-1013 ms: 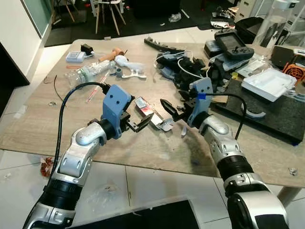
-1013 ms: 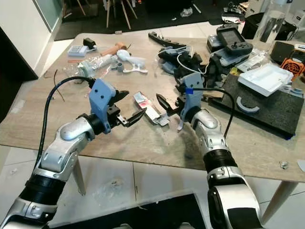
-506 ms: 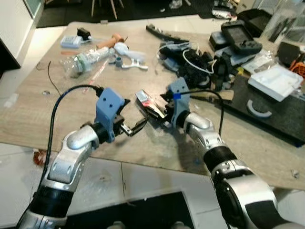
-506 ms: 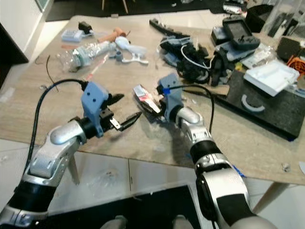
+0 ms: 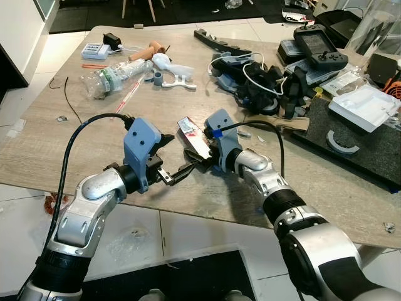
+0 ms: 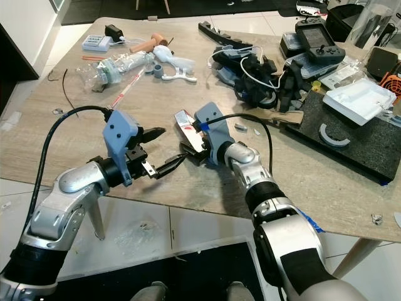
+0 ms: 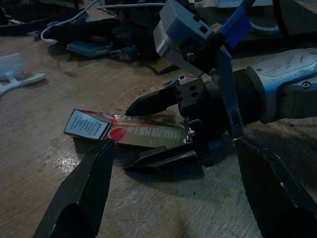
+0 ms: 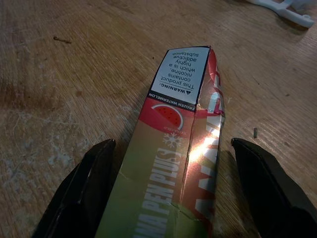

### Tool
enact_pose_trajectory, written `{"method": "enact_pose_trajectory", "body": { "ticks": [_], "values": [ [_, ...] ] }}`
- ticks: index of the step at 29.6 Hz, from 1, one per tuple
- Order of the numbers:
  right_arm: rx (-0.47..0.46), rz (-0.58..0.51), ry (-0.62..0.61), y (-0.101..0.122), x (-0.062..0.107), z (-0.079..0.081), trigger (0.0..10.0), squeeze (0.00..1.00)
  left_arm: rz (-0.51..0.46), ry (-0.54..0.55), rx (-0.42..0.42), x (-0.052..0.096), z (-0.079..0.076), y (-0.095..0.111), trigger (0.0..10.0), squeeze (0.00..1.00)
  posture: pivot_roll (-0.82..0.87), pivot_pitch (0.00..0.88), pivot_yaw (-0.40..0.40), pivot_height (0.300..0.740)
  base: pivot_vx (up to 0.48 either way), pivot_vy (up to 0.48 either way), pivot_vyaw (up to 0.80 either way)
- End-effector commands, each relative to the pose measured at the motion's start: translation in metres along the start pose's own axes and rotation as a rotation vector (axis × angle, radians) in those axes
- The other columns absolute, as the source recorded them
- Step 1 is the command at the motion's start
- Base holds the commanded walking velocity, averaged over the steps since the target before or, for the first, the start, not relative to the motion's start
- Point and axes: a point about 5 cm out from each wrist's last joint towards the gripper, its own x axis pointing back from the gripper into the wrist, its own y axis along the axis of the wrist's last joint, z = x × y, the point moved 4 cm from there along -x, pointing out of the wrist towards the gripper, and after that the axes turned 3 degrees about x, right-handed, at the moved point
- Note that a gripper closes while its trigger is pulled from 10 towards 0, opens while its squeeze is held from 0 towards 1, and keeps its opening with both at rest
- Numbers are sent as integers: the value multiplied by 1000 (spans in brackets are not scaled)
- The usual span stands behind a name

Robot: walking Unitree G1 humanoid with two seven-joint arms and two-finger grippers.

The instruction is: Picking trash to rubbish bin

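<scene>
Right gripper [image 6: 190, 150] now forward, fingers astride flattened carton [image 8: 178, 163] on table [image 5: 75, 135].

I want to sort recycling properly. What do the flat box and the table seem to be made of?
The box looks like thin printed cardboard with a glossy, foil-like finish: folded creases, bright glints. The table looks like pale wood or wood-look laminate, matt, with visible grain.
</scene>
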Motion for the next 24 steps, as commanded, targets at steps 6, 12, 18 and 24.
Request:
{"method": "enact_pose_trajectory", "body": {
  "ticks": [6, 12, 18, 24],
  "values": [
    [-65, 147, 8, -37, 6, 9, 0, 0, 19, -30, -13, -1, -3, -1, 10000, 0, 88, 250, 30, 740, 0, 0, 0],
    [-100, 150, -21, -41, 8, 5, 0, 0, 19, -42, -13, -4, -4, -1, 10000, 0, 79, 241, 33, 740, 0, 0, 0],
    [-141, 146, -56, -44, 12, 0, 0, 0, 18, -45, -11, -5, -4, -2, 10000, 0, 71, 225, 34, 740, 0, 0, 0],
    [-178, -50, -139, -12, 12, -19, 0, 0, -15, 31, -17, -7, 4, 1, 10000, 0, 51, 164, 31, 740, 0, 0, 0]
  ]
}}
